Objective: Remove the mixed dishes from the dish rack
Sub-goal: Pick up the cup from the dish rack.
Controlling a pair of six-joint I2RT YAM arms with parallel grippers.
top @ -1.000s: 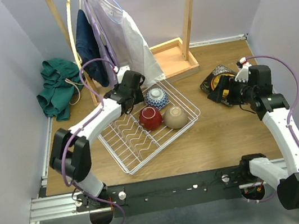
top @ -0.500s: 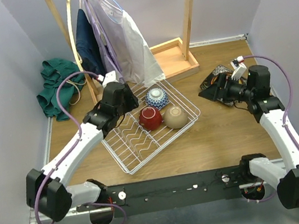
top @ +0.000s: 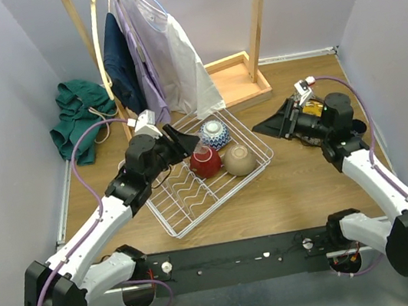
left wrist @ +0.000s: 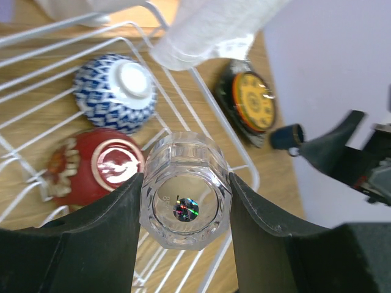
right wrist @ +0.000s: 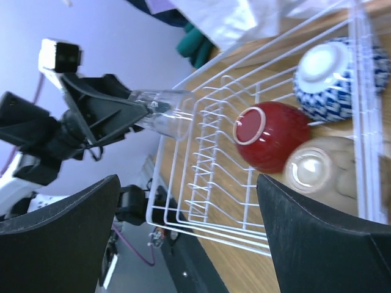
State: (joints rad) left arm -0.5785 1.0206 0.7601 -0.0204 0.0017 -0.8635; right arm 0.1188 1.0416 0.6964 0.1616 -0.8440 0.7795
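Reaching over the white wire dish rack (top: 187, 194) in the top view, the left gripper (top: 191, 143) is pinching a clear faceted glass (top: 201, 151) just above the rack's middle. Three bowls are lying upside down in the rack's far end: a blue-and-white patterned bowl (top: 214, 132), a red bowl (top: 206, 163) and a tan bowl (top: 240, 160), all close together. The right gripper (top: 271, 125) is hovering over the wooden tabletop (top: 302, 184) to the right of the rack, pointing towards it. A wooden clothes stand (top: 257, 20) hung with garments is standing behind the rack, and a green cloth (top: 74, 119) is lying at the far left.

The left wrist camera is showing the glass end-on, squeezed between the two black fingers, one pressing on each side. Below it the blue-and-white bowl and the red bowl are resting inside the wires. Beyond the rack's rim a yellow patterned round plate (left wrist: 253, 101) is lying on a dark plate (left wrist: 244, 135) on the table.

The right wrist camera is showing its own fingers spread wide with nothing between them. Across the rack, the left gripper is holding the glass on its side over the wavy slot wires, while the three bowls are sitting at the right end.
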